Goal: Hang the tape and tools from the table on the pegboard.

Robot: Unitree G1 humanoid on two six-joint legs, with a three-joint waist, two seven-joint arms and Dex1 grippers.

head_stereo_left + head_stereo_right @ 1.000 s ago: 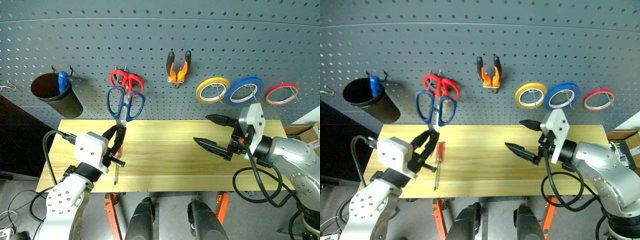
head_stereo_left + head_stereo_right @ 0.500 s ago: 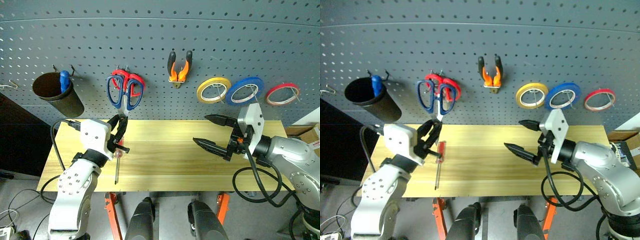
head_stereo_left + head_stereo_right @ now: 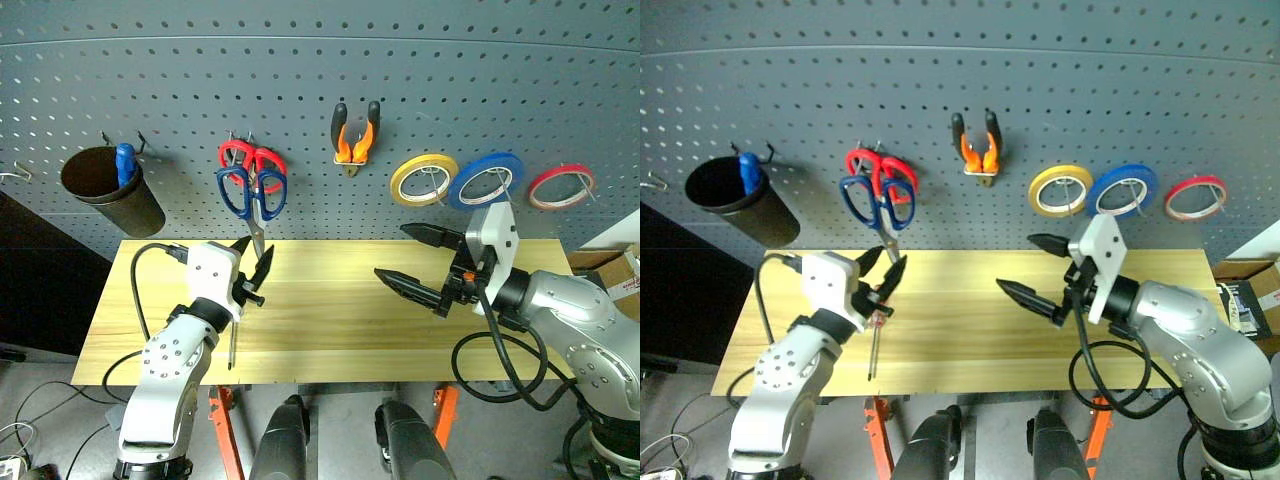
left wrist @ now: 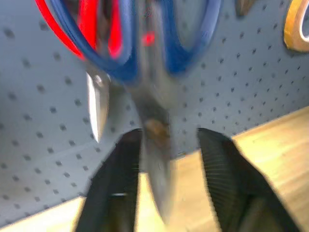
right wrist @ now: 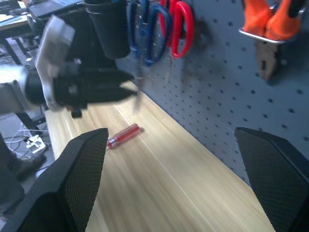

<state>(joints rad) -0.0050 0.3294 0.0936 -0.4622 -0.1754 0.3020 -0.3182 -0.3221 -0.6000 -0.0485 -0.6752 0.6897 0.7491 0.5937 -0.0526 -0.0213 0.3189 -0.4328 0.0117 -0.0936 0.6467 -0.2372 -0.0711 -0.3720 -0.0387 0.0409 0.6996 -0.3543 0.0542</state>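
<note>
The dark blue-handled scissors (image 4: 153, 121) hang on the pegboard (image 3: 500, 80) in front of red-handled ones. Their blade points down between the fingers of my left gripper (image 3: 254, 256), which stands open around the blade tip without pinching it. The red-handled screwdriver (image 3: 233, 330) lies on the table (image 3: 330, 320) just below that gripper. The orange-and-black pliers (image 3: 356, 140) hang at the board's middle. The red tape (image 3: 562, 171) hangs at the far right. My right gripper (image 3: 390, 252) hovers open and empty over the table's right half.
A black cup (image 3: 112, 192) with a blue-handled tool hangs at the board's left. A yellow tape roll (image 3: 402, 180) and a blue tape roll (image 3: 462, 188) hang between the pliers and the red tape. A cardboard box (image 3: 615, 268) stands beyond the table's right end.
My left gripper lifted the blue scissors by the blade up to the hook over the red scissors, then opened. The scissors now hang on their own. The right arm shifted slightly to the left.
</note>
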